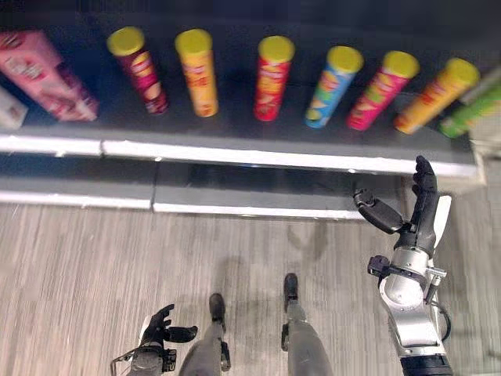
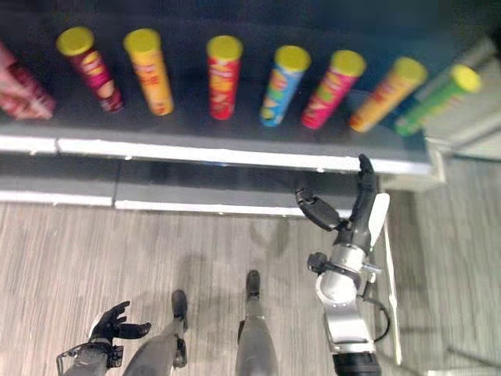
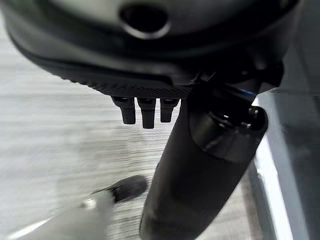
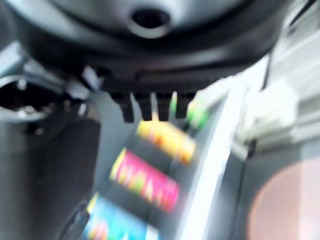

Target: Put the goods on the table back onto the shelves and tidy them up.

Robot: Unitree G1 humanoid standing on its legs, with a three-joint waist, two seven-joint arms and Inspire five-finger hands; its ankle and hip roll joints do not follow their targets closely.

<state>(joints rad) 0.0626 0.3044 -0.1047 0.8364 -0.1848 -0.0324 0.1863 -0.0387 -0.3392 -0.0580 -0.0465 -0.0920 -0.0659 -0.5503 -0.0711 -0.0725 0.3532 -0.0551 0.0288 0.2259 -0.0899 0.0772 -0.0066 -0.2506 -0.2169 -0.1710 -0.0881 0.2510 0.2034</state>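
Several yellow-lidded chip tubes stand in a row on the dark shelf [image 1: 235, 125]: maroon [image 1: 139, 69], orange [image 1: 197, 72], red [image 1: 271, 77], blue [image 1: 332, 84], pink [image 1: 381, 88], orange-yellow [image 1: 435, 94] and green [image 1: 470, 111]. A pink box [image 1: 48, 74] sits at the shelf's left. My right hand [image 1: 423, 205] is raised in front of the shelf's right end, fingers straight, thumb spread, holding nothing. The pink tube [image 4: 145, 178] and orange-yellow tube [image 4: 166, 141] lie past its fingers in the right wrist view. My left hand [image 1: 163, 327] hangs low beside my leg, fingers relaxed and empty.
A lower shelf board [image 1: 250, 188] with a silver front edge runs under the top one. The shelf ends on the right. Grey wood-grain floor [image 1: 94, 274] spreads in front.
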